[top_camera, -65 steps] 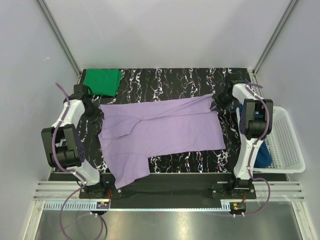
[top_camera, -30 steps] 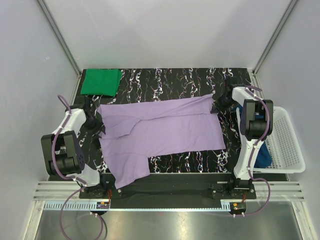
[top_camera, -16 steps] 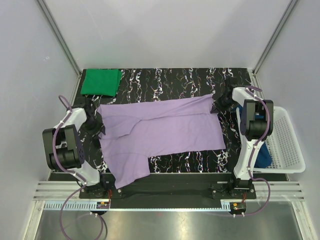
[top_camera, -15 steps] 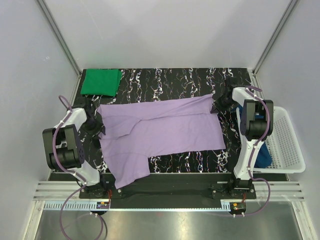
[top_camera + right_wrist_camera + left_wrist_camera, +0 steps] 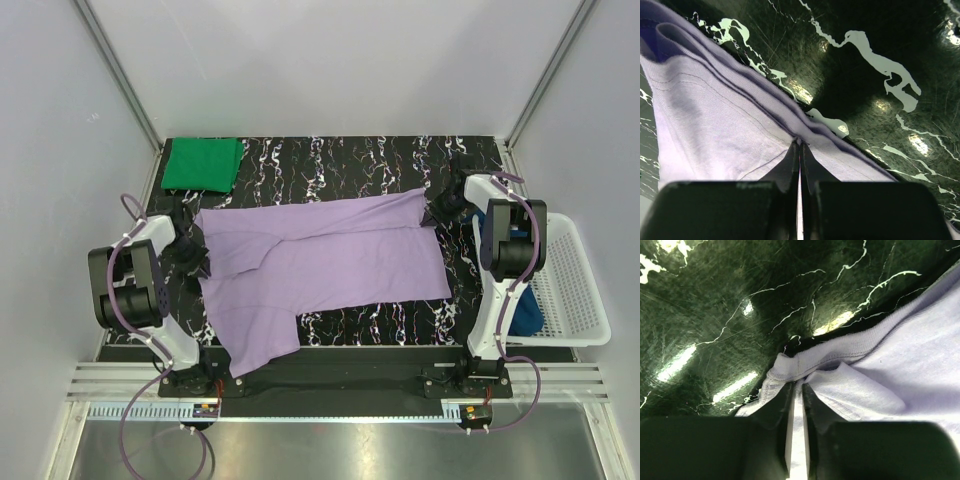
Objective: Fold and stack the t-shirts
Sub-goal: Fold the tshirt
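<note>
The lavender t-shirt (image 5: pixel 320 255) lies spread flat across the black marbled table (image 5: pixel 350 160). My left gripper (image 5: pixel 200 262) sits at the shirt's left edge, its jaws pinched on a bunched fold of the ribbed hem (image 5: pixel 790 365); the left wrist view shows the gripper (image 5: pixel 796 385) with cloth filling the narrow gap. At the shirt's far right corner, my right gripper (image 5: pixel 432 215) is shut on a ridge of lavender cloth (image 5: pixel 715 110), seen at the fingertips (image 5: pixel 800 144) in the right wrist view. A folded green t-shirt (image 5: pixel 203 163) rests at the back left. The dark blue t-shirt (image 5: pixel 525 310) lies in the basket.
A white mesh basket (image 5: pixel 580 290) hangs off the table's right side, behind the right arm. Grey walls and metal frame posts close in the table on three sides. The shirt's near left part reaches the front edge (image 5: pixel 260 360).
The left gripper's jaws have narrowed onto the shirt's left edge, and the left arm has shifted slightly. The right arm and the shirt have stayed put.
</note>
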Action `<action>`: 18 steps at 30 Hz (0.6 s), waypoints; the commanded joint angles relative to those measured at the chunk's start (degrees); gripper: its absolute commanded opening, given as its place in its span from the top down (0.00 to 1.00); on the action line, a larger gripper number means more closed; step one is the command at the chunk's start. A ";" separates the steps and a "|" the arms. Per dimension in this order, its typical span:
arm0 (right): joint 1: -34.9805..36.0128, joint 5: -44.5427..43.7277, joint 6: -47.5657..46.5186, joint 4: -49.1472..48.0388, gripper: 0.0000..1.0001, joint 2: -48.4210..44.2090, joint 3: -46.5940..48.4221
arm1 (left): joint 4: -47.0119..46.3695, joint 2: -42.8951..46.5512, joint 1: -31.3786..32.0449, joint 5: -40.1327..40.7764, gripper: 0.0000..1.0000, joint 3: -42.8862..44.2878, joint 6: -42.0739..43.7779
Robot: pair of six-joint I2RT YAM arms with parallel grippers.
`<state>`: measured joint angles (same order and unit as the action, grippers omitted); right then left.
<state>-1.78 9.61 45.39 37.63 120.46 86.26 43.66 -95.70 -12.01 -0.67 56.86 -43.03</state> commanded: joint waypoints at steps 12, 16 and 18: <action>0.55 -0.73 -5.04 2.10 1.00 -1.02 9.97 | 0.64 6.84 1.11 -0.37 1.00 13.44 3.04; 0.55 -0.47 -4.26 0.53 1.00 0.29 14.19 | -0.50 5.88 1.20 -2.41 1.00 17.75 3.21; 0.64 0.67 -4.08 -0.36 1.00 2.13 17.53 | -1.90 5.18 1.20 -4.07 1.00 19.59 3.82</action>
<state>-1.50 9.78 41.78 39.62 121.01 98.76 44.91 -90.94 -10.92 -1.74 72.51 -40.53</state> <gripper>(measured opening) 0.010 0.012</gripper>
